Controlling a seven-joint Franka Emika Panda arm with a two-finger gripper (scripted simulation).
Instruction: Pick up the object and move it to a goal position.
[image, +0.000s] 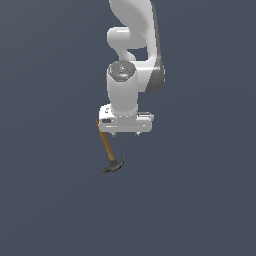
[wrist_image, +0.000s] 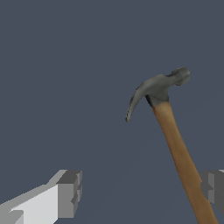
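- Tool, wrist view: two grey fingertip pads stand wide apart, one pad clear of everything, the other pad just beside the lower end of the hammer handle. Jaws read as open; nothing is clamped between them, and whether the far pad touches the handle cannot be told.
- Hammer, wrist view: slim orange-brown wooden handle running away from the tool to a dark grey curved claw head at its far end.
- Tool, exterior view: short fingertips show under the white hand body, to the right of the handle's upper end.
- Hammer, exterior view: handle end lies at the hand's edge towards the exterior view's left; head sits below, nearer the camera. It appears to lie on the table, a plain dark grey-blue surface, though contact cannot be confirmed.
- Arm: white links rising out of the frame's top.
- Step in hand (judgement): approach and alignment for the grasp; the pick-up is not yet done and no goal marker is visible.
- Next move (judgement): centre the jaws across the handle, since it sits off to one side, then close and lift. An off-centre grip risks the head-heavy hammer pivoting.
- Writing: no brand, label or legible text in either view.
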